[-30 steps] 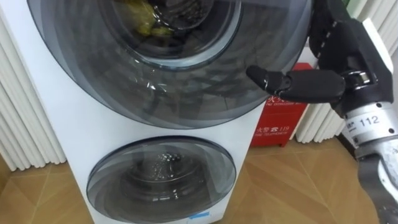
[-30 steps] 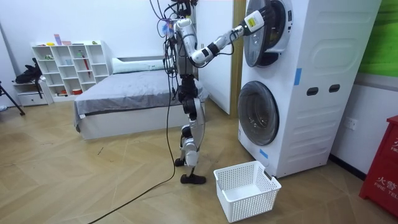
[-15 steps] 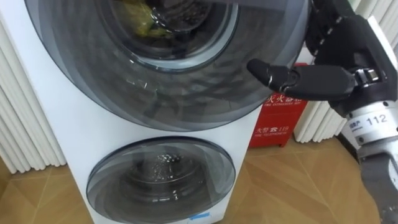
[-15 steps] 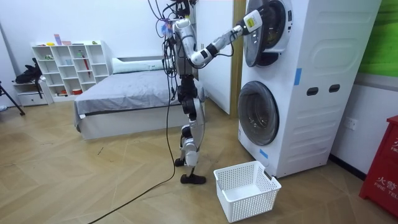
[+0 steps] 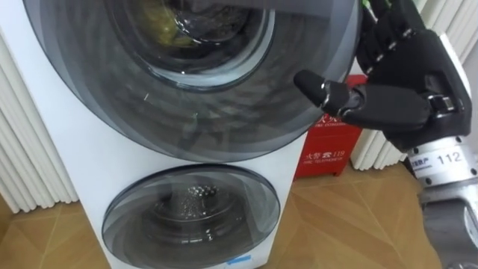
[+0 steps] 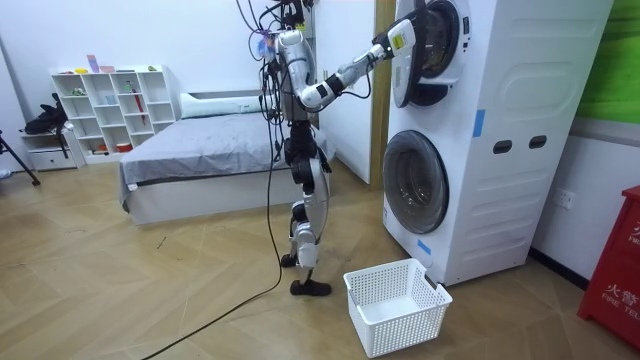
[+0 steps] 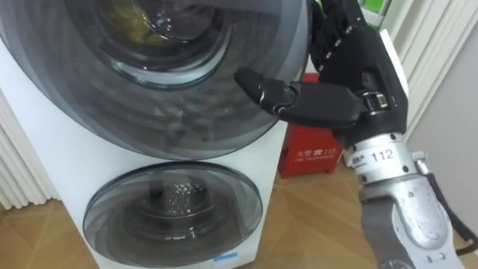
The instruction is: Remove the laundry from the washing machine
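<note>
Wood flooring (image 6: 150, 290) carries a stacked white washing machine (image 6: 500, 140). The room view shows the robot standing upright in front of it. The right arm is raised, and the right hand (image 6: 384, 46) meets the outer edge of the upper door (image 6: 405, 62), which stands swung partly out from the machine's face. The lower door (image 6: 412, 182) is closed. A white basket (image 6: 397, 305) sits on the floor just before the machine's base, beside the robot's feet. A bed (image 6: 190, 150) and a white shelf (image 6: 105, 110) lie well away from the machine, behind the robot. A red box (image 6: 615, 285) stands past the machine's far side.

From the left eye view, the right hand clasps the rim of the upper door. The thumb lies across the front of the glass and the fingers are curled behind the edge. The clothes (image 5: 166, 22), a yellow-green piece beside a dark one, lie inside the machine's upper drum and are seen through the door glass.

From the right eye view, the same clasp shows from nearer the machine's right side, with the red box behind the hand.
</note>
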Controlling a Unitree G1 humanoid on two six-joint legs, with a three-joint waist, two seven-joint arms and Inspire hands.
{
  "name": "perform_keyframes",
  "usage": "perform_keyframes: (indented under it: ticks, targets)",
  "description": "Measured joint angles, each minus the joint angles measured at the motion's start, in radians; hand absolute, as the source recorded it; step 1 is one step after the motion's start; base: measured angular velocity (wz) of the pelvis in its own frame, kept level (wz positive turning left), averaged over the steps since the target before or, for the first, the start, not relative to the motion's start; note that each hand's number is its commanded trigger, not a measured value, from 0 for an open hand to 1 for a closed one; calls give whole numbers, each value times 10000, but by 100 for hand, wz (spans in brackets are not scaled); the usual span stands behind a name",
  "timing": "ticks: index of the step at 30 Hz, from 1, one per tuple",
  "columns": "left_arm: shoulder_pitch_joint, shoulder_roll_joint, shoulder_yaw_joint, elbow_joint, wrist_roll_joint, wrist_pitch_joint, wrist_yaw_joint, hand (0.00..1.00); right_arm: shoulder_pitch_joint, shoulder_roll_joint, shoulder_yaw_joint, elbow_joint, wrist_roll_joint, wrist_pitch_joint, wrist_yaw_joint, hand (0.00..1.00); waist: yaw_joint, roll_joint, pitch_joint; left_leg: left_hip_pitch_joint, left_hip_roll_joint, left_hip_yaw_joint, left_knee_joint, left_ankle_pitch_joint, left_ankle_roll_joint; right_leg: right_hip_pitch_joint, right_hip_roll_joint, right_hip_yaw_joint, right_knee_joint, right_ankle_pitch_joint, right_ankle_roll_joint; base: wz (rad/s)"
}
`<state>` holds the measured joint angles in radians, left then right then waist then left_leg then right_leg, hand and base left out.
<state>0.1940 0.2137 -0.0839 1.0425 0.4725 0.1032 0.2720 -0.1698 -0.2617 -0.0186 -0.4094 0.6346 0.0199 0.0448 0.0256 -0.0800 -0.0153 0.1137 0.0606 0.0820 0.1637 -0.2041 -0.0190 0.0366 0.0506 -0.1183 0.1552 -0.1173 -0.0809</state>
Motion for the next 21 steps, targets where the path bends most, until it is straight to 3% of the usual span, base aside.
perform_keyframes:
  ticks: [3, 6, 10, 12, 15, 17, 20, 21]
  targets:
    - [46, -2, 1, -7, 4, 81, -2, 0, 57, 161, 63, 52, 338, -135, 249, 0, 5, 0, 1, 29, 29, 4, 6, 1, -2, 2, 37, 75, 4, 19, -34, -11]
    - [-51, 6, -66, -7, 2, 236, -3, 0, 322, 625, 268, 119, 810, -573, 329, 0, 51, -7, 5, 38, 50, 19, 7, 21, -35, -2, 58, 85, 10, 20, -60, -3]
    - [-205, 18, -203, 2, 8, 363, -3, 0, 500, 853, 748, 245, 1486, -1203, 374, 0, 87, -81, 43, 6, 111, -6, 0, 51, -82, -28, 110, 77, 13, 19, -149, -4]
    - [-281, 23, -205, 3, 12, 412, -2, 0, 506, 1129, 845, 253, 1592, -1329, 374, 0, 137, -126, 46, -18, 159, -17, 21, 71, -117, -39, 148, 34, 15, -5, -205, 0]
    - [-328, 21, -364, -12, 12, 429, 25, 0, 505, 1385, 1091, 281, 2182, -1733, 375, 0, 412, -152, 37, -57, 243, -24, 59, 168, -269, -141, 221, 19, 98, -35, -368, -1]
    - [-329, 27, -371, -5, 3, 445, 24, 0, 502, 1452, 1343, 280, 2583, -2027, 464, 0, 638, -169, 27, -71, 331, -49, 42, 194, -316, -200, 240, -334, 157, -55, -502, -9]
    - [-375, 17, -377, -13, -4, 485, -12, 0, 492, 1578, 1973, 289, 3031, -2449, 809, 0, 913, -212, 15, -165, 469, -371, 165, 286, -472, -169, 195, -1291, 155, -150, -726, -6]
    - [-391, 20, -373, -12, -6, 486, -25, 0, 491, 1571, 2057, 300, 3174, -2462, 966, 0, 914, -218, 19, -171, 490, -386, 170, 306, -505, -159, 198, -1395, 158, -174, -769, 12]
